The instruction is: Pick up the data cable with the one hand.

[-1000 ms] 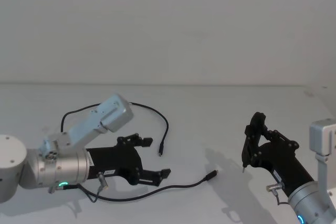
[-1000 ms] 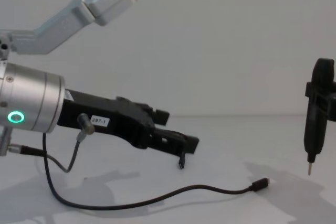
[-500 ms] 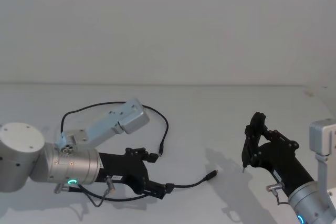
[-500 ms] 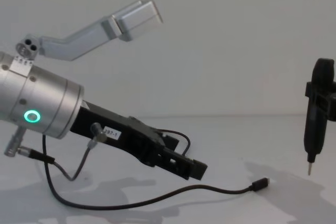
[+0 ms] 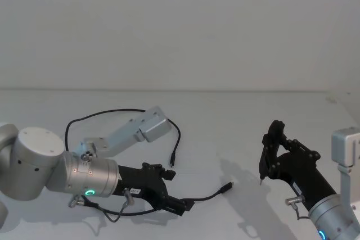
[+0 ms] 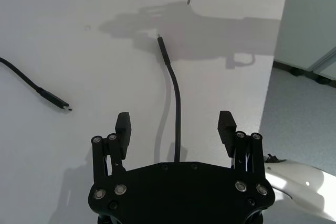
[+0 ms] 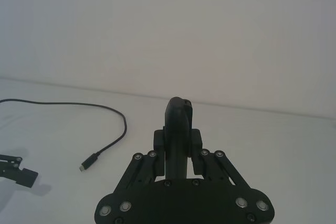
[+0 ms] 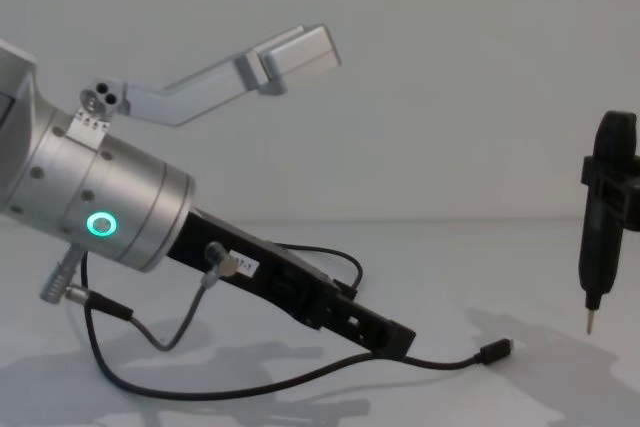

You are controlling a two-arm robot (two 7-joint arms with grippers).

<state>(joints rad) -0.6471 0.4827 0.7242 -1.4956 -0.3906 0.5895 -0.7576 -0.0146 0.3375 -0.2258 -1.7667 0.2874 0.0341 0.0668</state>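
Note:
The data cable (image 5: 205, 197) is thin and black and lies on the white table; one plug (image 5: 226, 186) points right, and the other plug (image 5: 172, 163) ends a wide loop behind my left arm. My left gripper (image 5: 178, 192), black and blocky on a silver cylinder with a green ring light, is tilted down close over the table. In the left wrist view it (image 6: 175, 125) is open, with the cable (image 6: 178, 103) running between its fingers toward the plug (image 6: 162, 47). My right gripper (image 5: 277, 155) hangs at the right, shut on a black pen-like tool (image 8: 604, 209), well away from the cable.
A short grey lead (image 8: 180, 319) with a silver connector hangs from my left wrist. The table's edge (image 6: 273, 82) lies well to the right of the cable's near plug, in the left wrist view. The silver camera bracket (image 5: 145, 130) stands over part of the cable loop.
My left gripper has moved forward and to the right and dipped toward the table, so its fingers now stand on either side of the cable. The right arm has stayed still.

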